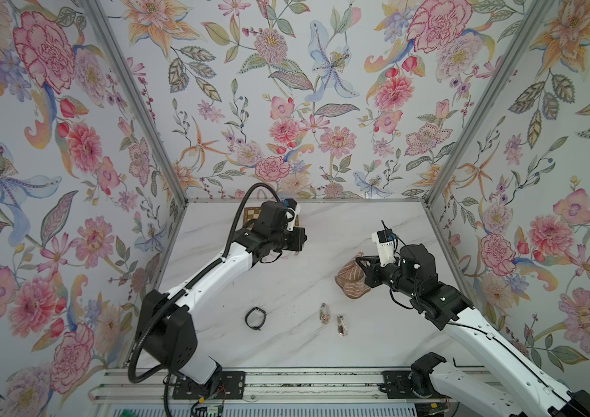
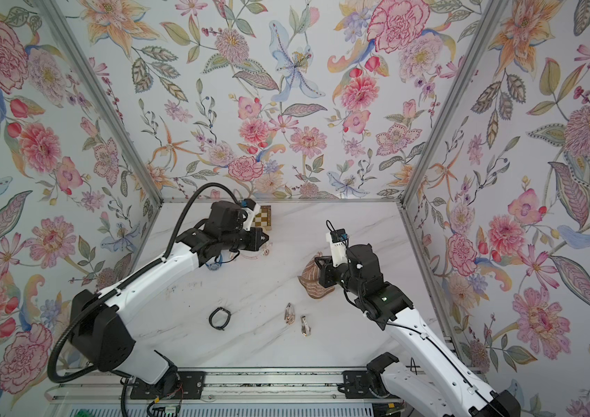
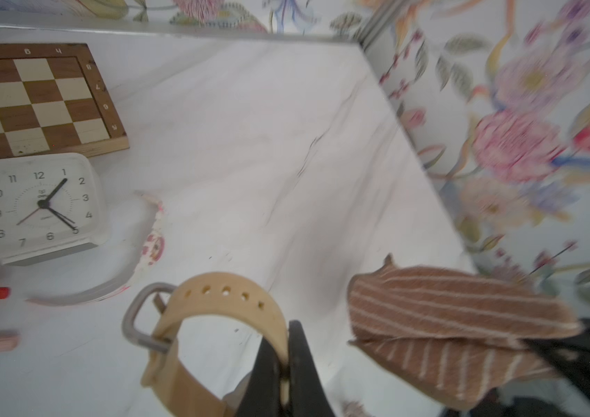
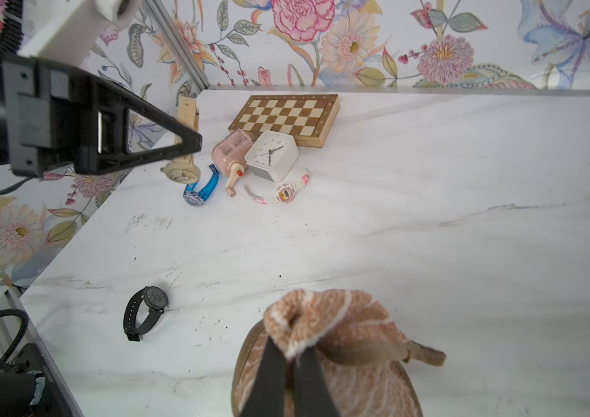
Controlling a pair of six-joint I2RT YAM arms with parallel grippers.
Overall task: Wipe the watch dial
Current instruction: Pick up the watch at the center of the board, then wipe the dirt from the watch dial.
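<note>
A beige watch hangs from my left gripper (image 3: 284, 348), which is shut on its perforated strap (image 3: 221, 296). In the right wrist view the round beige dial (image 4: 181, 174) dangles below the left gripper (image 4: 196, 142), above the table's back left area. In both top views the arm hides this watch. My right gripper (image 4: 291, 355) is shut on a bunched brown cloth with white stripes (image 4: 340, 321), held to the right of the watch and apart from it (image 1: 349, 278). The cloth (image 3: 448, 317) hangs clear of the left fingers.
Back left on the marble table stand a chessboard (image 4: 286, 117), a white clock (image 4: 271, 155), a pink sharpener (image 4: 232, 148), a blue watch (image 4: 201, 187) and a pink-white watch (image 4: 280, 193). A black watch (image 1: 255, 318) and two small metal clips (image 1: 324, 313) lie near the front.
</note>
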